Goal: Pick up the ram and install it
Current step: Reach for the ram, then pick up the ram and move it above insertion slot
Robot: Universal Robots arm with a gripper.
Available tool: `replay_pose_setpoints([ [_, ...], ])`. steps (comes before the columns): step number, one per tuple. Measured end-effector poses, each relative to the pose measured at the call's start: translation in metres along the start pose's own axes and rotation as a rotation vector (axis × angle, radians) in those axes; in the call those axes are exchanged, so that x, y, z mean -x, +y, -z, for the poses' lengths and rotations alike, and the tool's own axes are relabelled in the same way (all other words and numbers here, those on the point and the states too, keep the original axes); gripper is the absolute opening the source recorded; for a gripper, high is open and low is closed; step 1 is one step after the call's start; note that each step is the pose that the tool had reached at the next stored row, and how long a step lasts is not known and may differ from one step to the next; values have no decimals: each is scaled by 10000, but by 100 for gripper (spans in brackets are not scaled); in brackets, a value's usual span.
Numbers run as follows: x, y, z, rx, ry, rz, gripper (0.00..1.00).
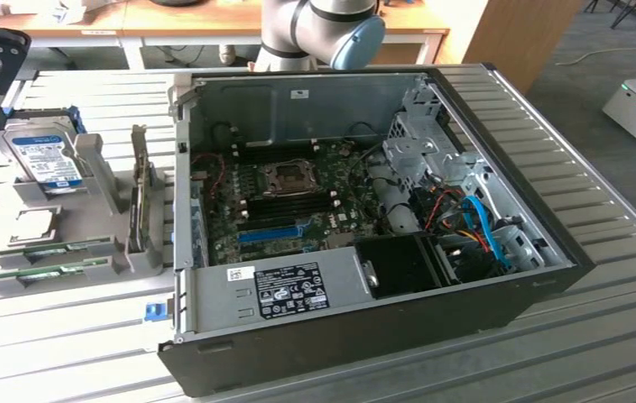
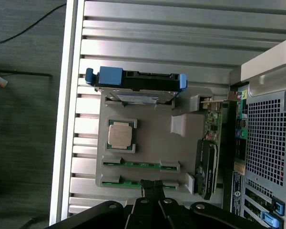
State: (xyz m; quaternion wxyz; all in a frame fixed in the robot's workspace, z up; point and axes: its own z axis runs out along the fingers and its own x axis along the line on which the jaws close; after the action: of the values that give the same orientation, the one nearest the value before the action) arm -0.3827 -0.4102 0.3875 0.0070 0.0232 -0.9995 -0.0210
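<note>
Claw (image 2: 150,185) is together and empty, hovering above the outer ram (image 2: 128,183). It sits edge-up in the gray holder (image 2: 152,129) on the desk (image 2: 157,47) beside a 2nd stick (image 2: 140,165), top edge exposed for a pinch. PC case (image 1: 497,311) lies open so the motherboard (image 1: 295,201) slots face up.

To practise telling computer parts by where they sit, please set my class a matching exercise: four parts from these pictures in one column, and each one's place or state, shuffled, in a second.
Parts
1. hard drive
2. processor chip
3. memory sticks
4. motherboard

Places
A. inside the open computer case
B. lying flat in a square recess of the grey holder
C. standing on edge in a blue bracket
D. resting in two long grooves, one beside the other

Pairs: 1-C, 2-B, 3-D, 4-A
</note>
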Motion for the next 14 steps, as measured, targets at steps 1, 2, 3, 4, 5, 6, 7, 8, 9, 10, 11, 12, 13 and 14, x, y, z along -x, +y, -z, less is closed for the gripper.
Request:
replay_pose_setpoints([
  [1, -1, -9, 0, 0, 0, 0, 10],
  [2, -1, -20, 1, 0, 0, 0, 10],
  [3, -1, -29, 1, -1, 0, 0, 10],
  [4, -2, -39, 2, -1, 0, 0, 10],
  [5, -2, -48, 2, -1, 0, 0, 10],
  [6, -3, -57, 2, -1, 0, 0, 10],
  [7, -3, -66, 3, -1, 0, -1, 10],
  [8, -3, -71, 3, -1, 0, 0, 10],
  [9, -3, -71, 3, -1, 0, 0, 10],
  [10, -3, -71, 3, -1, 0, -1, 10],
  [11, -3, -71, 3, -1, 0, 0, 10],
  [12, -3, -71, 3, 0, 0, 0, 10],
  [13, -3, -71, 3, 0, 0, 0, 10],
  [14, -3, -71, 3, -1, 0, 0, 10],
])
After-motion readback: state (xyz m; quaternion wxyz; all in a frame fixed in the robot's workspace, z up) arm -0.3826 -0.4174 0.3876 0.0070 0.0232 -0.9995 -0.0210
